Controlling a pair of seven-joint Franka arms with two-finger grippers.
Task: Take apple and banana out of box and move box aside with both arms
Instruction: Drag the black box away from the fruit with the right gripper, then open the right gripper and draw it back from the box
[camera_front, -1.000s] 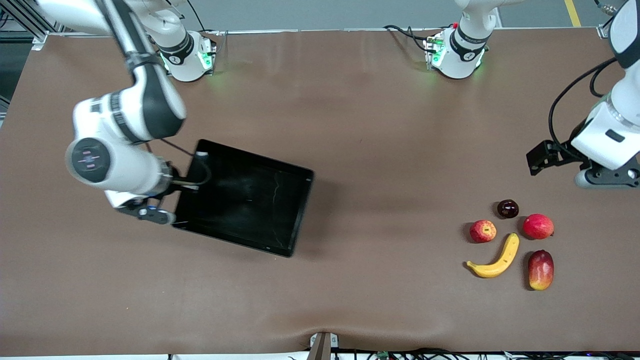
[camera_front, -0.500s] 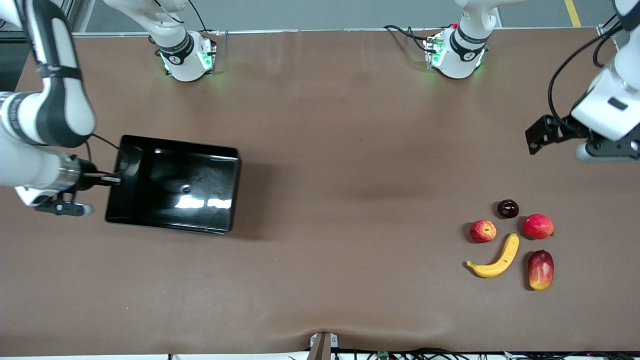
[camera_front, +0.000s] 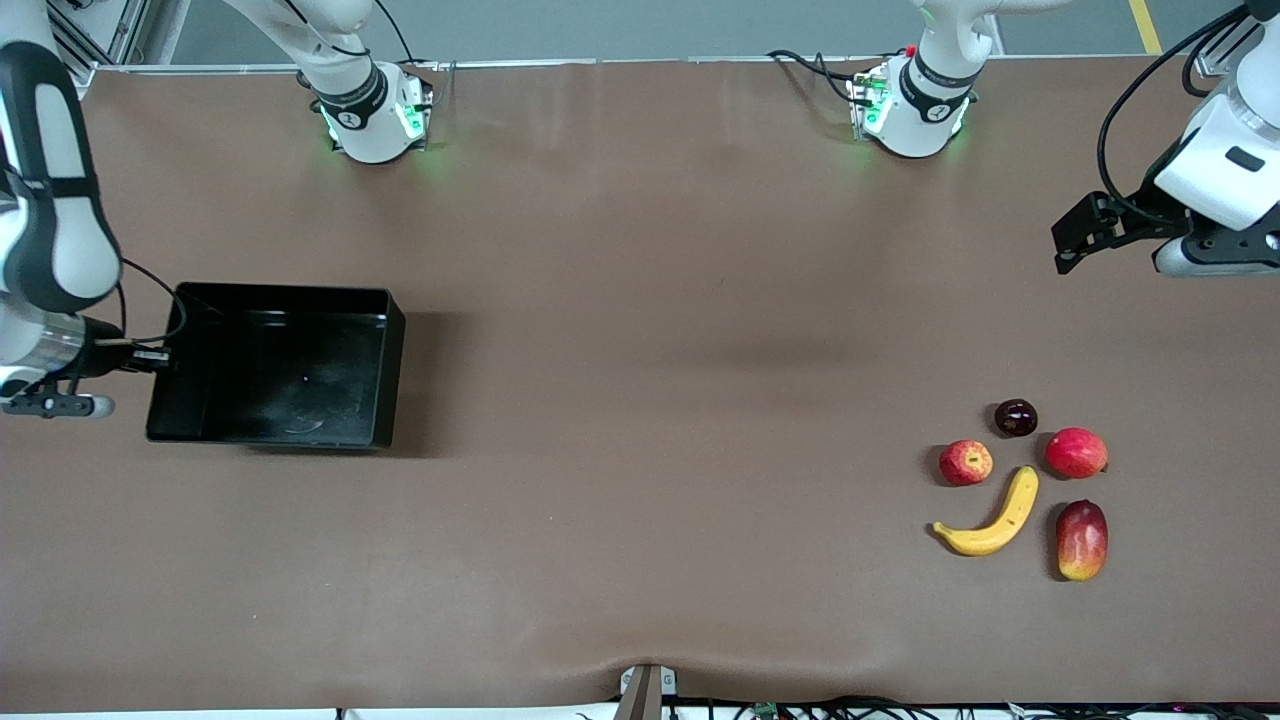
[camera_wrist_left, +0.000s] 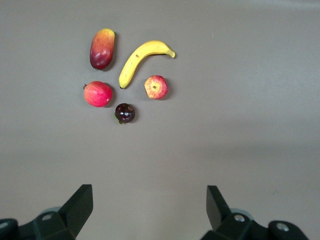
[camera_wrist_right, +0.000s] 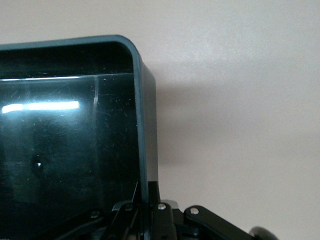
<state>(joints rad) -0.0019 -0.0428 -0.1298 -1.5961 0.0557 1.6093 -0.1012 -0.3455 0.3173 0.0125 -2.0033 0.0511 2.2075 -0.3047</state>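
Right wrist view shows the right tool (camera_wrist_right: 145, 210) clamped tight on the wall of the box (camera_wrist_right: 145, 125), one finger inside and one outside, about midway along that wall. In the front view the same tool (camera_front: 150, 357) holds the short wall of the box (camera_front: 385, 360) at the right arm's end of the counter (camera_front: 640, 300), and the box looks empty. Its shadow suggests it may be tilted or partly lifted, though I cannot tell for sure. To finish this step well, I judge the box should be lowered level until its base rests flat, and only then released, since a grip on just one wall could let it swing or tip. The left tool (camera_front: 1075, 235) hangs spread wide and empty over bare counter at the left arm's end, waiting. The apple (camera_front: 966, 462) and banana (camera_front: 990, 515) already lie out on the counter there, just beside each other.
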